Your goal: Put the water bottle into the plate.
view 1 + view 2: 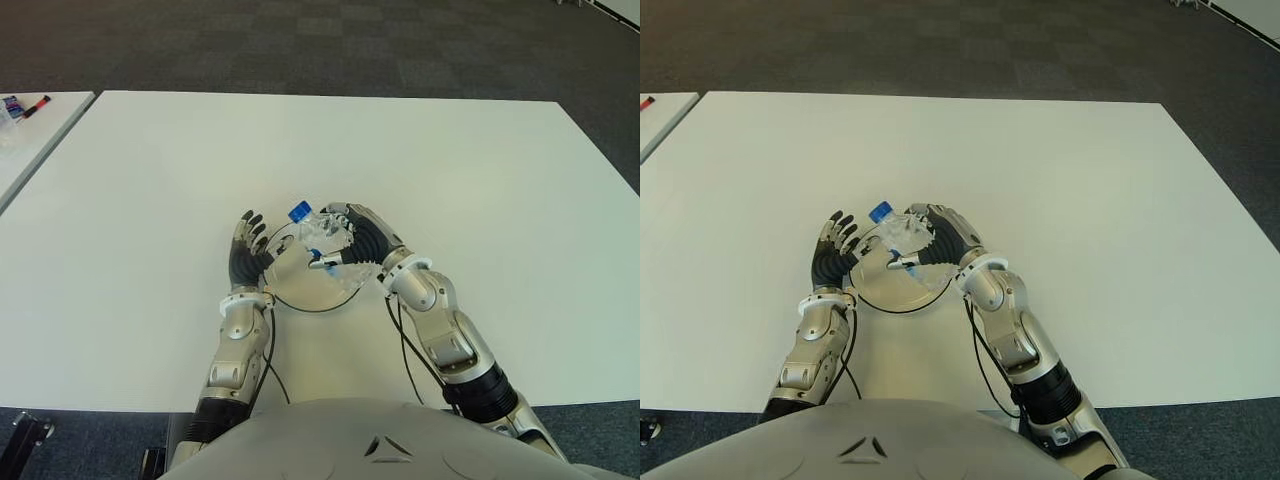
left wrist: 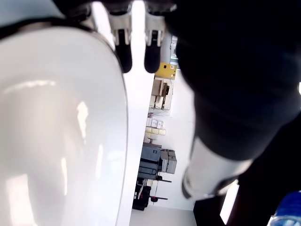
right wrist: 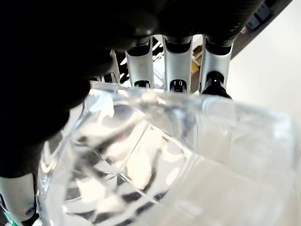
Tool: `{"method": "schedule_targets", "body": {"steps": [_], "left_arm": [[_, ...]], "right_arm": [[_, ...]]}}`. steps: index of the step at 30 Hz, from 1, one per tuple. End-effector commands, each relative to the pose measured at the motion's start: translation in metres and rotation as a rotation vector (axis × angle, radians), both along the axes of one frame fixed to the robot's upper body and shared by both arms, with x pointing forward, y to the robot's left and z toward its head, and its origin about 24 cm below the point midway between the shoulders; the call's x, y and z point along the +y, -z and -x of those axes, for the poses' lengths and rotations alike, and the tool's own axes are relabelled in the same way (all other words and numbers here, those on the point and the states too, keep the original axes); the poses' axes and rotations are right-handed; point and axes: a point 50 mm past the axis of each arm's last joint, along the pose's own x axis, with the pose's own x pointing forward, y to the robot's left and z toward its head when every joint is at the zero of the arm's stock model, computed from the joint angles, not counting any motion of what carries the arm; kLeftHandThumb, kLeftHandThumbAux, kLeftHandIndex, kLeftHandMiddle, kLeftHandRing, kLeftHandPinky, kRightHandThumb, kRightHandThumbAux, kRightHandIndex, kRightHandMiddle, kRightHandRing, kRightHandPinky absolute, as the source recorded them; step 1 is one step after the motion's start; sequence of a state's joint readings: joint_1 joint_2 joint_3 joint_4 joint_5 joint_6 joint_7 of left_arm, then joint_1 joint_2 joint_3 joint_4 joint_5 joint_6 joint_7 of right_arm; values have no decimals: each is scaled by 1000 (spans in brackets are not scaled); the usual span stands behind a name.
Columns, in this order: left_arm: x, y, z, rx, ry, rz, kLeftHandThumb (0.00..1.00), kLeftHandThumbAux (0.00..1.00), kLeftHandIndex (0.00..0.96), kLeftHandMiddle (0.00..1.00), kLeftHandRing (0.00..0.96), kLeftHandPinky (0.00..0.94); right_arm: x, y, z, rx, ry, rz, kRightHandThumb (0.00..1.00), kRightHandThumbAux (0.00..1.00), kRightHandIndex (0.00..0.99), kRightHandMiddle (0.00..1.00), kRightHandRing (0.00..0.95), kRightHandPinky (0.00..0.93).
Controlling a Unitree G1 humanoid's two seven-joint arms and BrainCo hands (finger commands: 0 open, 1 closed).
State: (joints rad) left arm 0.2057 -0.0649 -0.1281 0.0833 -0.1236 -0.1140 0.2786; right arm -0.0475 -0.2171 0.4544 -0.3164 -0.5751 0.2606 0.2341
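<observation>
At the near middle of a wide white table, the robot's right hand held a clear plastic water bottle over a round plate, its fingers wrapped around the crumpled, transparent body. The bottle lay tilted, its blue cap pointing away from the robot and toward its left, above the plate's far rim. Seen from the right wrist, the bottle's faceted walls caught bright highlights and filled most of the view; whether the bottle touched the plate could not be told. The left hand stood just beside the plate's left edge, palm turned toward it, fingers extended and relaxed with nothing in them. The plate showed as a pale, glossy dish with a dark rim. Off to the far left, a red marker lay on a neighbouring table.
</observation>
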Motion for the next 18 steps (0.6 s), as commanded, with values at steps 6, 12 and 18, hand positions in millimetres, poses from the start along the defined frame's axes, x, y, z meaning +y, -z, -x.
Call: {"method": "schedule_targets", "body": {"steps": [6,12,18], "left_arm": [[-16,-2,-6,-10,-14,73,0,907,112,152,142,166],[-16,-3,-7,-13,-15,69,0,906,107,150,141,166],[-17,-3,-7,-15,-18,67,0,911,105,150,141,169]], "right_arm": [[0,5,3,27,-31,-24,948,667,355,492,576,752],[0,7,3,34,-34,-31,947,667,353,491,580,761],[-1,10,3,38,-34,-33,947,668,352,490,581,756]]}}
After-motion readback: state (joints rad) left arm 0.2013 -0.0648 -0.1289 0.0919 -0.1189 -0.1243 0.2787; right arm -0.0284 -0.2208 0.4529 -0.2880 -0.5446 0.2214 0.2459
